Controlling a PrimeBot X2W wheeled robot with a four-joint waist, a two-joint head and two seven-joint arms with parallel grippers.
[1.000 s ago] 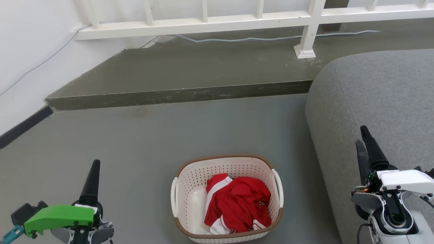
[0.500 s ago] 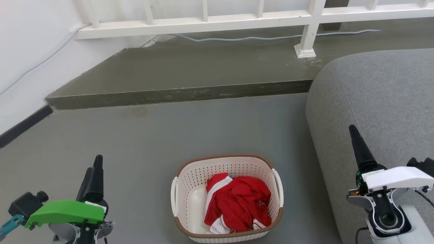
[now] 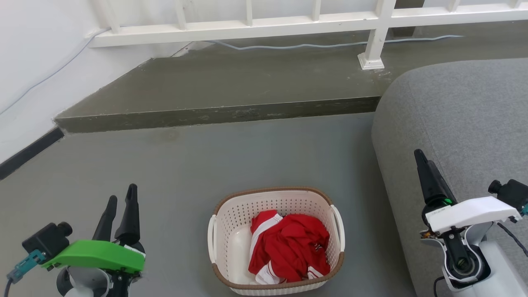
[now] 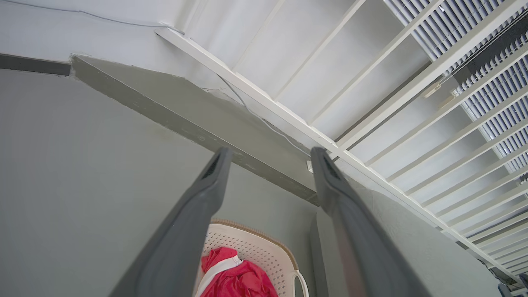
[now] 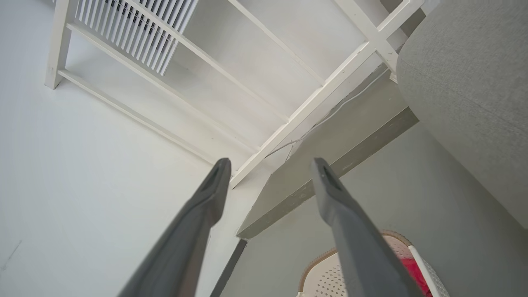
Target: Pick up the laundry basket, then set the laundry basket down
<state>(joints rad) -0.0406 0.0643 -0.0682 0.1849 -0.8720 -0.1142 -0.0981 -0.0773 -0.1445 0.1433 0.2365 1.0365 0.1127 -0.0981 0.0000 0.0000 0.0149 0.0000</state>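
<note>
- Left gripper (image 3: 121,194), at 9 o'clock from the basket, has its fingers spread and holds nothing. Right gripper (image 3: 425,159), at 3 o'clock, is likewise parted and empty.
- The laundry basket (image 3: 243,214) sits on the grey floor (image 3: 165,173) at 6 o'clock in the head view, with a red garment (image 3: 288,247) inside.
- Risk: the right arm works close beside the grey sofa (image 3: 453,115) and could snag it. Uneven grips on the white handles (image 3: 211,239) would tip the basket.

Bare grey floor (image 3: 165,173) lies open left of the cream-white perforated plastic basket with brown rim (image 3: 268,191); on its right, a grey fabric sofa (image 3: 453,115) leaves a narrow strip. A concrete step (image 3: 231,82) bounds the far edge.
</note>
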